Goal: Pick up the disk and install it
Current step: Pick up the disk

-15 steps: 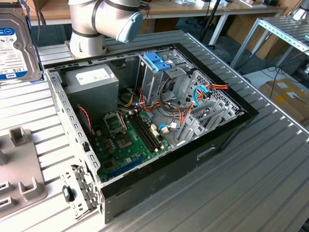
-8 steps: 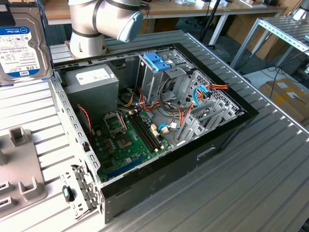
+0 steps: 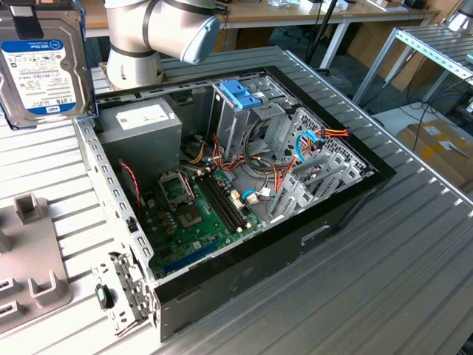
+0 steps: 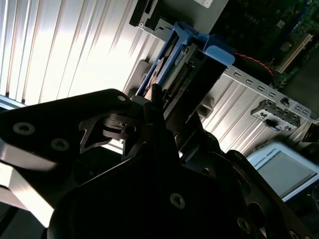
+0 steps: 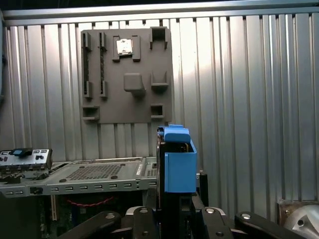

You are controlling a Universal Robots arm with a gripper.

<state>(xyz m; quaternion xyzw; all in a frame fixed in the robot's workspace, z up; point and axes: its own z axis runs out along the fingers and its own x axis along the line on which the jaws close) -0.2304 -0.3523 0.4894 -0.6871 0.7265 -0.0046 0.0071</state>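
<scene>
- Our hand [image 5: 175,211] is clenched on the disk [image 3: 43,66], carrying it edge-on above the ribbed surface [image 3: 399,281], beside the open computer case [image 3: 295,248].
- We judge a firm hold, with carrier rails squared to the drive cage [image 3: 240,118], matters most.

The exterior view's corner crops the disk [image 3: 44,70]; the claw [image 5: 180,198] hides its gripped end.

Grey disk [image 3: 46,65] with white-and-blue label [image 3: 38,80], ribbed silver table [image 3: 384,285], black case [image 3: 295,255].
</scene>
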